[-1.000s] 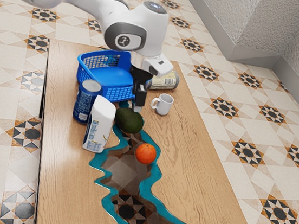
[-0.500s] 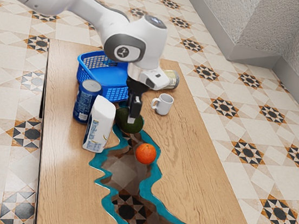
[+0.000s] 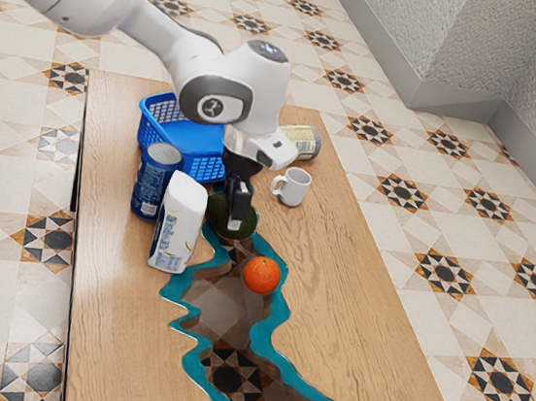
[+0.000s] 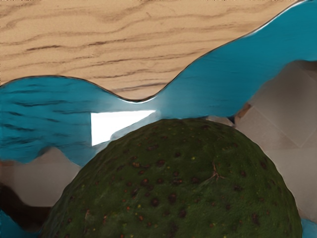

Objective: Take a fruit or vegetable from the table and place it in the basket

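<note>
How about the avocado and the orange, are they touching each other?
Apart. The exterior view shows it: a narrow gap is visible between the lower edge of the avocado and the upper edge of the orange.

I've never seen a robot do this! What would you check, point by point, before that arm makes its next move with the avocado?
1. Gripper is down at the avocado: ok.
2. Avocado is securely gripped: cannot tell.
3. Avocado is raised above the basket's rim: not ok, it is low at the table.
4. Basket is upright with its top open: ok.
5. Orange stands apart from the gripper: ok.
6. White bottle and blue can are upright: ok.
</note>
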Motion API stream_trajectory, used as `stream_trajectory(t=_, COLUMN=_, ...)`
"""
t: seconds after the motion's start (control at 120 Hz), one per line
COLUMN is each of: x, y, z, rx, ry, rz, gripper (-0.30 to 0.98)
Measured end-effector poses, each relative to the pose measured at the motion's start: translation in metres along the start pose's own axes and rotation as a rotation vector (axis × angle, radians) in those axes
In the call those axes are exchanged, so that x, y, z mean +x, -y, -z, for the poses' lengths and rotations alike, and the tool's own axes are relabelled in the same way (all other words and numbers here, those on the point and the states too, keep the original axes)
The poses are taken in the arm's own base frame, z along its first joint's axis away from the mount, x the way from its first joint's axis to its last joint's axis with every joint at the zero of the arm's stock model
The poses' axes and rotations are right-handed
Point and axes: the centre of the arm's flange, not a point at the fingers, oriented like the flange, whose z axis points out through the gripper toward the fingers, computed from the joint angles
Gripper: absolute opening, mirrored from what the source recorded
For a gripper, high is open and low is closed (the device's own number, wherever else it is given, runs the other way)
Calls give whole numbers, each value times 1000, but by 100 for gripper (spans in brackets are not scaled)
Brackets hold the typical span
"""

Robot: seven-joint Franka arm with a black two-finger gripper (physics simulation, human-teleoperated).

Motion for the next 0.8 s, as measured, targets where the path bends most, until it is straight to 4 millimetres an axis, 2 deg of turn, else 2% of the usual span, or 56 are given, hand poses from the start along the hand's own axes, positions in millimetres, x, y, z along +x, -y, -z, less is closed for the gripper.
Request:
stream_trajectory(t=0.125, x=1, y=0, z=1, rx=3, ry=-8, rz=6, gripper=61)
stream_trajectory(t=0.425, x=1, y=0, z=8, rx=11, ry=-5, rz=11, gripper=55)
stream_trajectory(t=0.533, x=0, y=0, z=10, rx=12, ry=8, rz=12, gripper=54)
stream_trajectory(t=0.8, x=-3, y=1, z=-3, rx=2, ry=54, rz=23, gripper=59)
